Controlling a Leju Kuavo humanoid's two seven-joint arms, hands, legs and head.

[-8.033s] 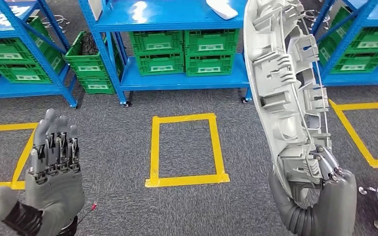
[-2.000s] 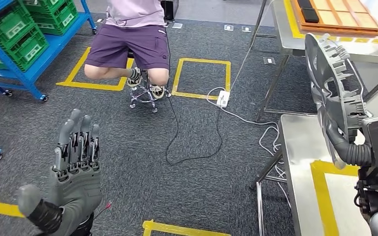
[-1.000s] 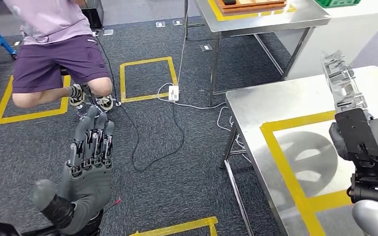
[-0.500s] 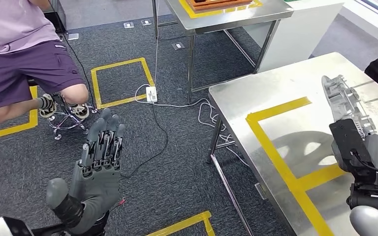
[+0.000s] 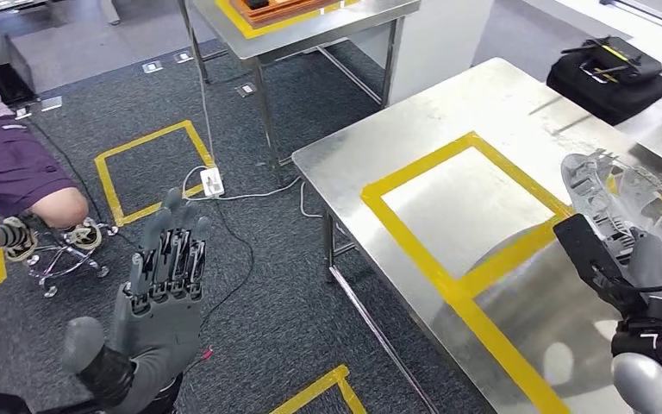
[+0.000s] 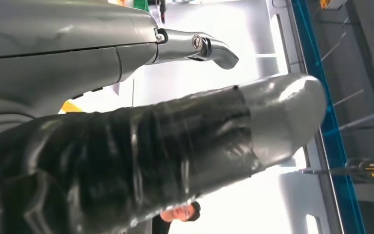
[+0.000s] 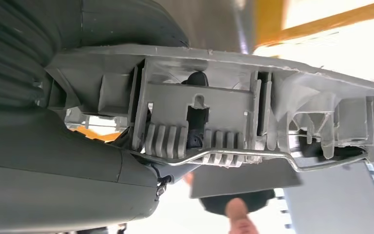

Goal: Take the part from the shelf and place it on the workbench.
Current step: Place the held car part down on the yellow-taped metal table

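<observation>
- Two robot hands are seen from the head view: the left robot hand (image 5: 159, 302) is raised over the carpet, upright, its fingers straight and close together, with nothing held.
- The right robot hand (image 5: 646, 276) is wrapped around the lower end of the part (image 5: 633, 198), a grey ribbed plastic moulding with a thin metal wire along it; the part is held above the right side of the desk (image 5: 448, 138), tilted, and contact with the surface cannot be told.
- In the right wrist view the part (image 7: 233, 122) is seen gripped close against the robot hand (image 7: 53, 146).
- The desk is a steel sheet marked with a yellow tape rectangle (image 5: 461, 203); a black bag (image 5: 608, 73) rests near its far edge.
- A second steel table (image 5: 310, 21) stands beyond, carrying an orange tray (image 5: 280, 7).
- On the grey carpet lie yellow tape squares, a white power strip (image 5: 212, 181) and cables.
- A seated person (image 5: 13, 177) in purple shorts is at the left edge.
</observation>
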